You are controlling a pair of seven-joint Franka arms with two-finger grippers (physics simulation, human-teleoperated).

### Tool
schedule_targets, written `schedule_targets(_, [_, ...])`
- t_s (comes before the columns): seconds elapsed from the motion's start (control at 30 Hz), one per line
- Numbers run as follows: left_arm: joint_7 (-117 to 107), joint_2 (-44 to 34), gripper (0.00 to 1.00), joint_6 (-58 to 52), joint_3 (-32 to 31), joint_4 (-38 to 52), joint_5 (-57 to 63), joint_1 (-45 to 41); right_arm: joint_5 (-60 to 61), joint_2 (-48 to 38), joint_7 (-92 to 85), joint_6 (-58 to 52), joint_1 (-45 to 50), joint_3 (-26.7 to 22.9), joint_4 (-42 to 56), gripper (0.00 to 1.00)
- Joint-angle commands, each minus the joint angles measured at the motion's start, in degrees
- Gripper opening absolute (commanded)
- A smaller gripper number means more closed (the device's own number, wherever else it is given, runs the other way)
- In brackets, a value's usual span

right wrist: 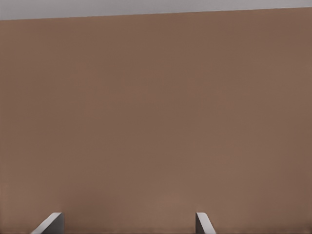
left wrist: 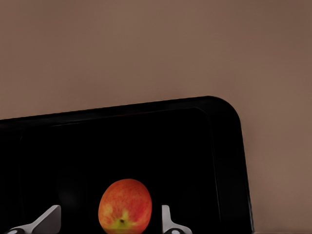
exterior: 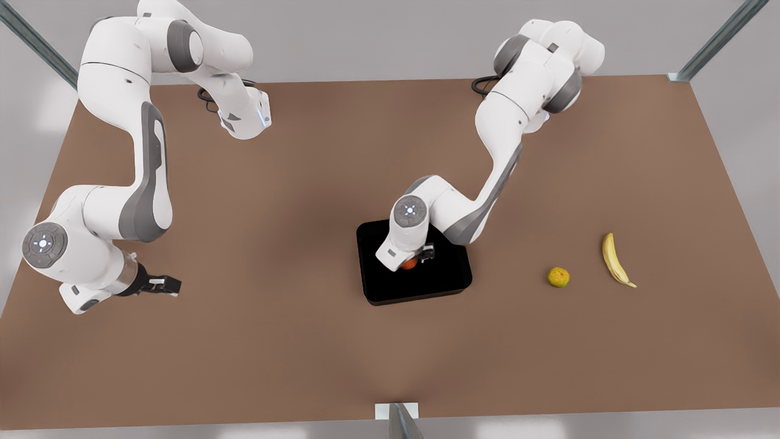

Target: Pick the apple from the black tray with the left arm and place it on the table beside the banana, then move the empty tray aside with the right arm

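Observation:
The red-orange apple (exterior: 408, 263) (left wrist: 125, 204) lies inside the glossy black tray (exterior: 420, 291) (left wrist: 229, 146) near the middle of the brown table (exterior: 274, 244). My left gripper (exterior: 418, 258) (left wrist: 108, 218) is lowered over the tray and stands open. Its fingers (left wrist: 167, 220) flank the apple, with a wider gap on one side. The yellow banana (exterior: 615, 259) rests on the table toward the front view's right. My right gripper (exterior: 168, 285) (right wrist: 127, 222) waits open near the front view's left edge, well above bare table.
A yellow-green knobbly round fruit (exterior: 558, 277) sits between the tray and the banana, a little left of the banana. Metal frame posts stand at the table's far corners, and a small bracket (exterior: 396, 414) at its near edge.

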Motion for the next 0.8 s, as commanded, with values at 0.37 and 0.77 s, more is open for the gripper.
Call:
schedule_targets(0.37, [-18.9, -1.0, 1.00, 11.0, 0.0, -10.9, 4.4, -0.1, 0.1, 0.0, 0.0, -1.1, 0.0, 0.1, 0.0, 1.00])
schedule_targets(0.77, [-18.9, -0.3, 1.00, 14.9, 0.0, -14.0, 5.6, -0.2, 0.1, 0.0, 0.0, -1.1, 0.0, 0.1, 0.0, 1.00])
